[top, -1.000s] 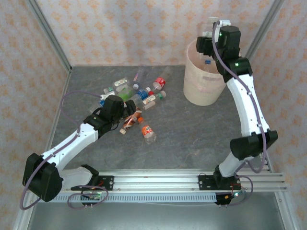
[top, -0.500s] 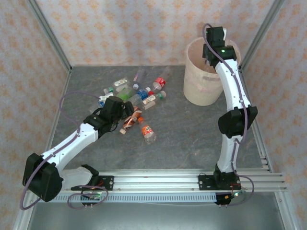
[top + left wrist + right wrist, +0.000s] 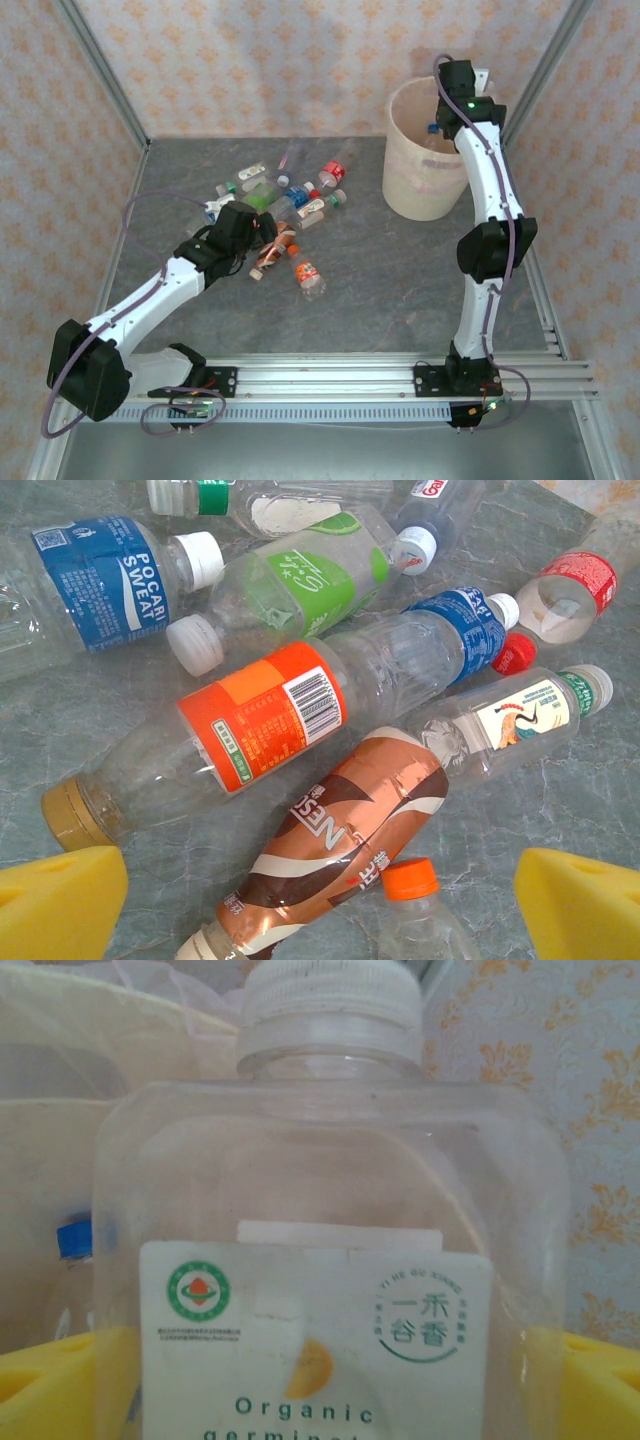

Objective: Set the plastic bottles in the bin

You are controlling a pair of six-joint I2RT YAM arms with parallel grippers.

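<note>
Several plastic bottles [image 3: 285, 195] lie in a heap on the grey table's left middle. My left gripper [image 3: 262, 235] hovers over the heap's near side, open; between its yellow fingertips [image 3: 60, 900] lie a brown-wrapped bottle [image 3: 340, 830] and an orange-capped clear one [image 3: 415, 920]. My right gripper [image 3: 450, 100] hangs over the pinkish-beige bin [image 3: 420, 185] at the back right. A square clear bottle [image 3: 330, 1160] with a white cap and white label stands between its widely spread fingers [image 3: 60, 1390], above the bin's inside [image 3: 50, 1150]. I cannot tell whether they touch it.
A blue-capped bottle [image 3: 72, 1240] lies inside the bin. An orange-labelled bottle [image 3: 260, 715], a green one [image 3: 310, 580] and blue-labelled ones [image 3: 100, 565] crowd the heap. One orange-capped bottle [image 3: 308, 275] lies apart toward the centre. Cage posts and patterned walls close in the table.
The right wrist has dropped and shifted to the right over the bin, and its jaws have spread wider around the square bottle. The left arm has stayed still.
</note>
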